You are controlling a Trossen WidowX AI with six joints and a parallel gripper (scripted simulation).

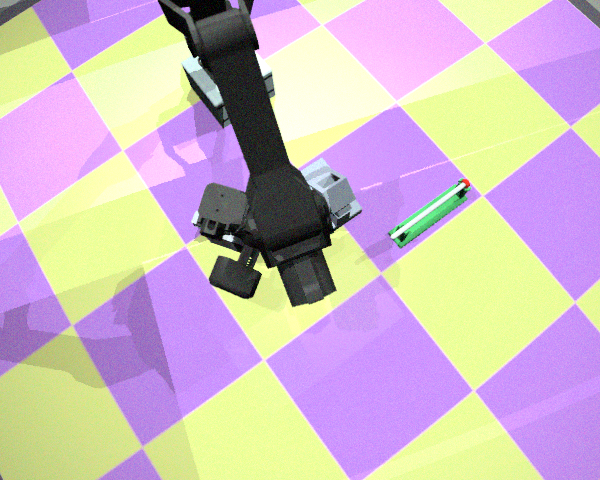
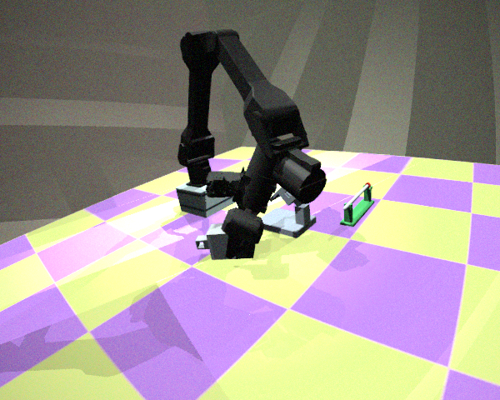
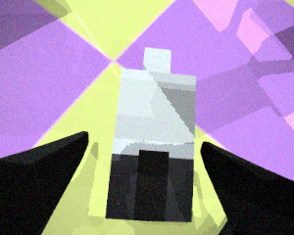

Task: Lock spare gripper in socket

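Note:
The lock pin (image 1: 429,209) (image 2: 356,197), white with a red end, lies across the posts of the green rack (image 1: 430,219) (image 2: 359,213). The grey mount (image 1: 341,196) (image 2: 302,215) stands behind the arm; no pin shows in the visible part of its socket. The spare gripper (image 2: 217,243) (image 3: 154,108), a grey and black block, lies on the checkered surface with its pale spigot (image 2: 202,242) (image 3: 157,59) sticking out. My gripper (image 3: 146,141) is open and low, one finger on each side of the block's black end in the wrist view. Whether they touch is not clear.
The arm's pale base block (image 1: 202,82) (image 2: 191,200) stands at the back. The mount is close beside the arm's forearm and wrist, which partly hide it. The rack stands beyond the mount, on the right in the top and exterior views.

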